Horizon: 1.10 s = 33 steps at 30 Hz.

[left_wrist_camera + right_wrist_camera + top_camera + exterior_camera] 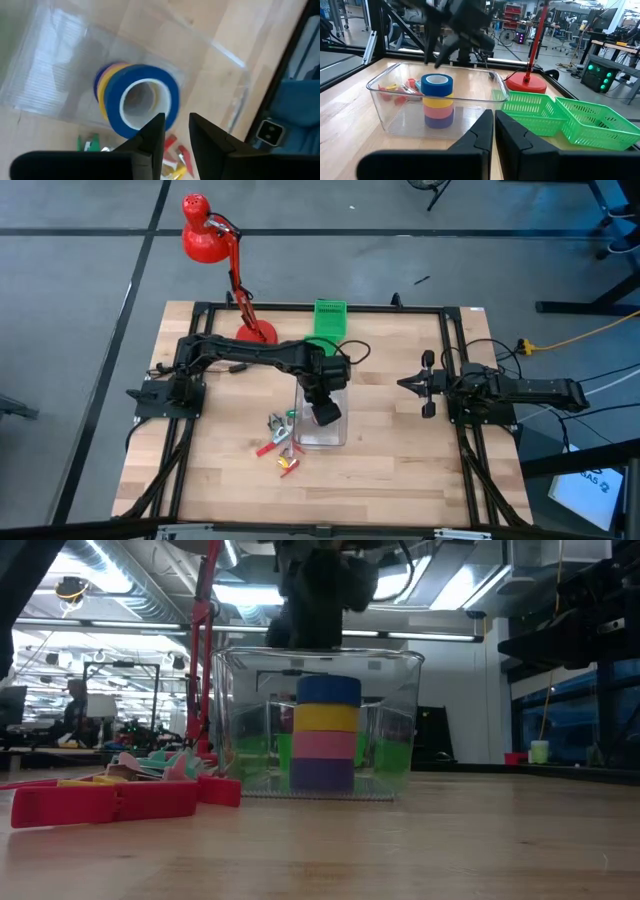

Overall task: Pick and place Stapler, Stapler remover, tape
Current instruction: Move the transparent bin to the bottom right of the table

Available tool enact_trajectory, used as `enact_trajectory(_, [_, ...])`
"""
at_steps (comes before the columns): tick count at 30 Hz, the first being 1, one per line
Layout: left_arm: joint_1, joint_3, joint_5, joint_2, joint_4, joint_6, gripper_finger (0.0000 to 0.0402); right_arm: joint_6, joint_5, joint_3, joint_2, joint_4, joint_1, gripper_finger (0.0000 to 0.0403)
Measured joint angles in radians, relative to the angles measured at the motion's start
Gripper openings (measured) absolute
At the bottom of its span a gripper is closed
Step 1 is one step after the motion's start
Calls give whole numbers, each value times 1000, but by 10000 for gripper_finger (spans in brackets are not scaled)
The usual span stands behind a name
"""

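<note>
Clear plastic forms the rectangular bin (395,117) standing near the middle of the wooden tabletop (400,460), and inside it four tape rolls (326,733) are stacked upright — blue on top, then yellow, pink and purple at the base. Above the stack hangs the left end effector (176,131), its fingers a little apart and grasping nothing; the top blue roll (144,100) lies just beyond the fingertips. Just beside the bin, toward the tabletop's left edge, lies a small heap of red, yellow and silvery pieces (281,442); which is the stapler cannot be told. A red desk lamp (215,250) stands at the far edge, green baskets (560,116) next to it. Near the right edge waits the right end effector (494,120), fingers pressed together — nothing between them.
</note>
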Motion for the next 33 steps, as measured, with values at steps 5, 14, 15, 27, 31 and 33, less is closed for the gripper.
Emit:
enact_trajectory(5, [-2,0,-32,-62,3,12,73,0,0,0,0,1,0,21])
enact_trajectory(14, [-80,-1,-443,-202,28,207,60,0,0,0,0,1,0,21])
enact_trajectory(15, [-97,-10,-508,-222,34,227,59,0,0,0,0,1,0,21])
enact_trajectory(27, [-155,-468,-691,-581,87,115,27,0,0,0,0,0,0,21])
enact_trajectory(31, [-140,-607,-632,-639,94,84,4,0,0,0,0,1,0,21])
enact_trajectory(33, [-131,-666,-590,-642,111,107,3,0,0,0,0,1,0,21])
